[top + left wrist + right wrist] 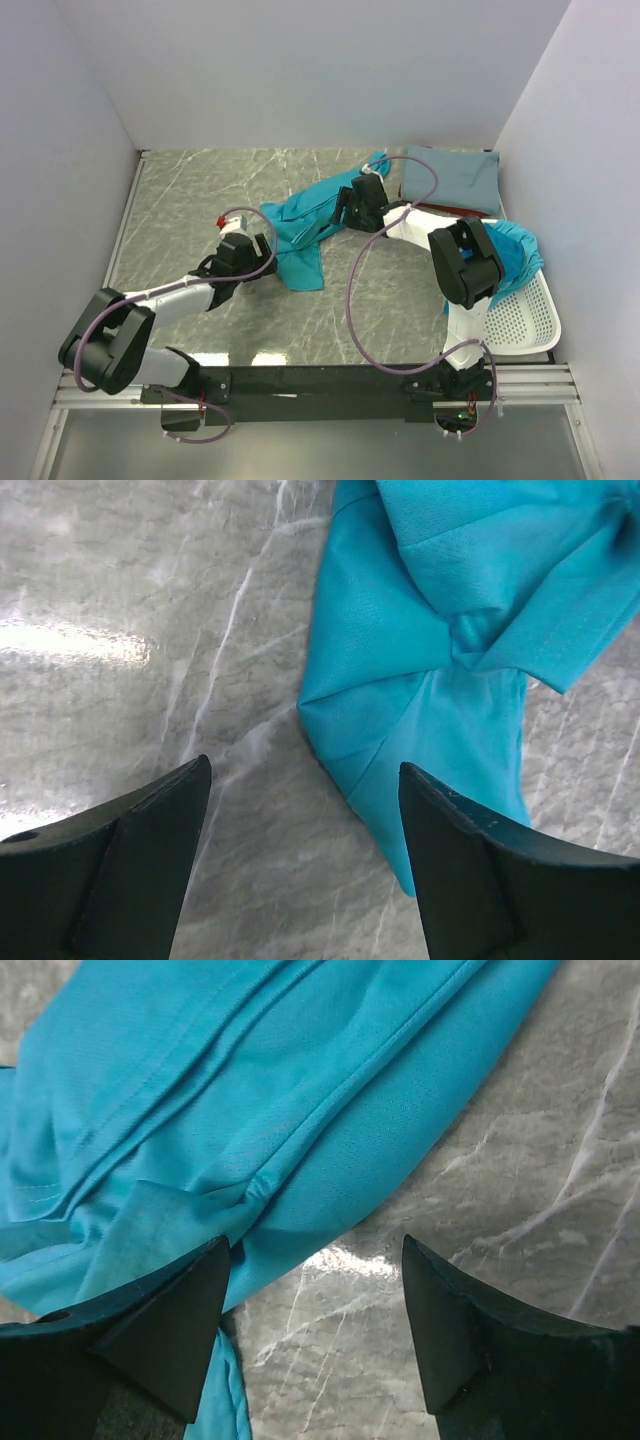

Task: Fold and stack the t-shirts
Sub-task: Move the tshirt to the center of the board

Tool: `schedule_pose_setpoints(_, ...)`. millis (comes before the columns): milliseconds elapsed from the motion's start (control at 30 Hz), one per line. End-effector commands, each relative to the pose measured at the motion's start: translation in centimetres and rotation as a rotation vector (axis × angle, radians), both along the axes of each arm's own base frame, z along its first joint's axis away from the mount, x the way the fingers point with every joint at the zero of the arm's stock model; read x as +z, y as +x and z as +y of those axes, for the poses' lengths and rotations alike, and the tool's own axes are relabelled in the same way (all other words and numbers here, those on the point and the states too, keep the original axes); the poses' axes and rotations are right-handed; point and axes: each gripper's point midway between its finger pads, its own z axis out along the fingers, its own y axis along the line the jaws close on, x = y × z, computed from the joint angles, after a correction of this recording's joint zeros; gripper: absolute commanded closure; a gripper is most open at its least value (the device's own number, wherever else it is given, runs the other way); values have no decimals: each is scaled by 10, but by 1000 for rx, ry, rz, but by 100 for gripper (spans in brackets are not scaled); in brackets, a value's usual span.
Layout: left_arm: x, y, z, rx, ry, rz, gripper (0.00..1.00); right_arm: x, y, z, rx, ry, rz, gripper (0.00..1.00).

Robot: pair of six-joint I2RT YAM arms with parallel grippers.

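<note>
A crumpled teal t-shirt (300, 228) lies twisted across the middle of the marble table. My left gripper (262, 250) hovers at its near-left end, open; in the left wrist view the shirt's corner (420, 730) reaches between the fingers, nearer the right one. My right gripper (350, 205) stands open over the shirt's far-right part; the cloth's edge (300, 1110) runs past its left finger, bare table between the jaws. A folded grey-blue t-shirt (452, 180) sits at the back right on a dark red one (462, 211). Another teal t-shirt (515, 255) hangs out of the basket.
A white perforated basket (520, 320) stands at the right near edge, beside the right arm's elbow. White walls enclose the table on the left, back and right. Cables loop off both arms over the marble top (200, 190).
</note>
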Motion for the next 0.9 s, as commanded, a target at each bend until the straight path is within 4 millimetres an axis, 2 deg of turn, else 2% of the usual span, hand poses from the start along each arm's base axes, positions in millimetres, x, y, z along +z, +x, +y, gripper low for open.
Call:
schedule_pose_setpoints(0,23,18,-18,-32,-53,-71,19,15,17,5,-13,29,-42,25)
schedule_pose_setpoints(133,17,20,-28,-63,-61,-53,24,6,20,6,-15,25,-24,26)
schedule_pose_setpoints(367,9,21,-31,-61,-61,-41,31,-1,23,16,10,47,-10,32)
schedule_pose_setpoints(500,3,23,-33,-54,-68,-34,49,-3,24,16,6,58,-15,37)
schedule_pose_setpoints(600,-4,26,-35,-51,-77,-29,50,-8,22,19,19,67,2,49)
schedule_pose_setpoints(667,-12,28,-37,-48,-78,-14,52,-7,23,21,30,73,0,62)
schedule_pose_setpoints(767,-15,33,-39,-36,-96,-32,67,-4,22,23,42,79,-2,82)
schedule_pose_setpoints(800,-15,34,-39,-30,-96,-36,76,-3,22,23,45,80,-5,87)
schedule_pose_setpoints(833,-14,36,-38,-22,-93,-43,81,0,22,23,46,77,-12,96)
schedule_pose_setpoints(867,-14,37,-36,-14,-84,-43,91,4,23,23,47,77,-22,100)
